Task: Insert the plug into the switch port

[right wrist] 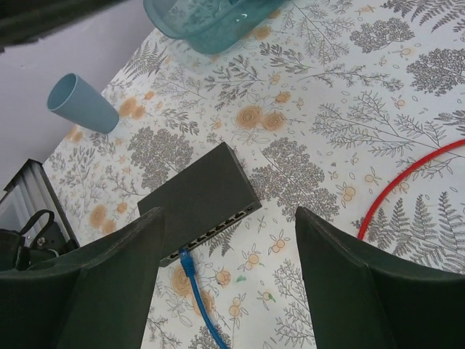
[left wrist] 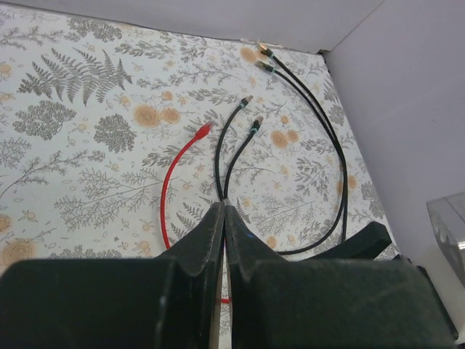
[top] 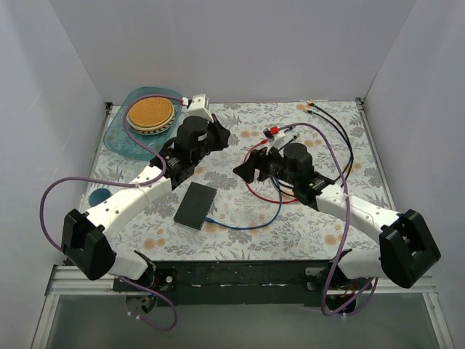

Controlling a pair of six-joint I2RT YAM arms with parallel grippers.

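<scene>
- The switch point(right wrist: 200, 193) lies flat on the floral worktop point(right wrist: 327, 131) beside my left arm. It looks rigid and light, so a push would likely slide it.
- My right hand point(right wrist: 229, 218) hovers to the right of it, spread wide. My left hand point(left wrist: 222, 214) is pinched closed.
- The blue cable point(right wrist: 200, 305) is limp, so I'd grip its stiff plug point(right wrist: 184, 256) at the socket row.

Fern-and-flower worktop point(top: 232, 196), grey and orange on white
Black switch point(top: 195, 206); blue cable point(right wrist: 197, 298); red cable point(left wrist: 168, 189); teal tray point(top: 116, 138), perhaps translucent; pale blue cup point(right wrist: 81, 104).

blue cable point(right wrist: 197, 299) cut off below
</scene>
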